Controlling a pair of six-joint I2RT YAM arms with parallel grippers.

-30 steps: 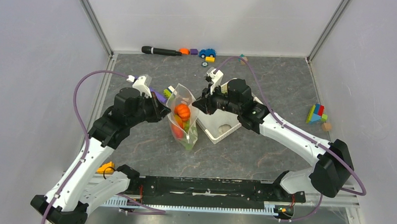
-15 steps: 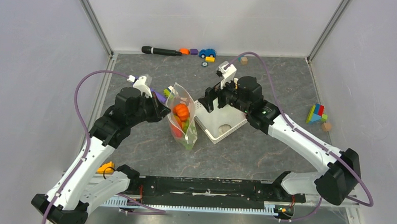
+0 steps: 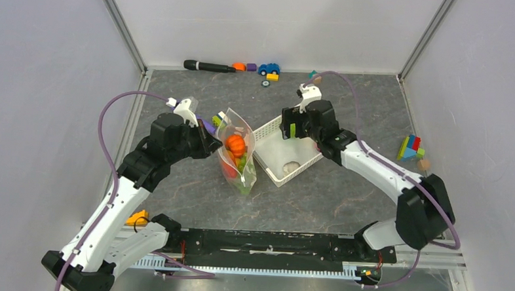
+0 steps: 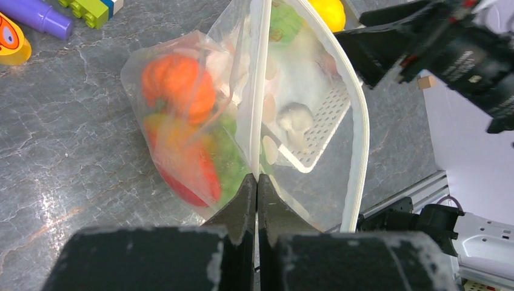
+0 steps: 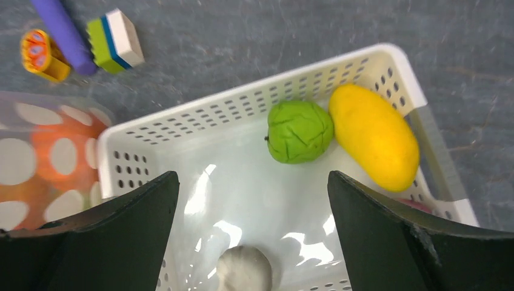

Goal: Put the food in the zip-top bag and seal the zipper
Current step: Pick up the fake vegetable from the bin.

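The zip-top bag (image 3: 236,151) stands upright on the table, clear with white dots. An orange pumpkin (image 4: 177,82) and red and green food lie inside it. My left gripper (image 4: 257,182) is shut on one white zipper strip (image 4: 257,91) at the bag's mouth. The other strip (image 4: 362,139) bows away, so the mouth gapes. My right gripper (image 5: 252,179) hangs open over the white basket (image 5: 242,108), holding nothing. In the basket lie a green fruit (image 5: 299,131), a yellow mango (image 5: 373,136) and a whitish round piece (image 5: 243,270).
The basket (image 3: 267,169) sits just right of the bag. Loose blocks and a purple cylinder (image 3: 210,124) lie behind the left gripper (image 3: 210,140). A black microphone (image 3: 209,66) and a toy car (image 3: 269,68) rest by the back wall. A block pile (image 3: 410,149) stands at the right.
My right gripper has opened wide and drawn back from the bag's mouth to the right, over the basket. The left gripper and the bag have stayed put.
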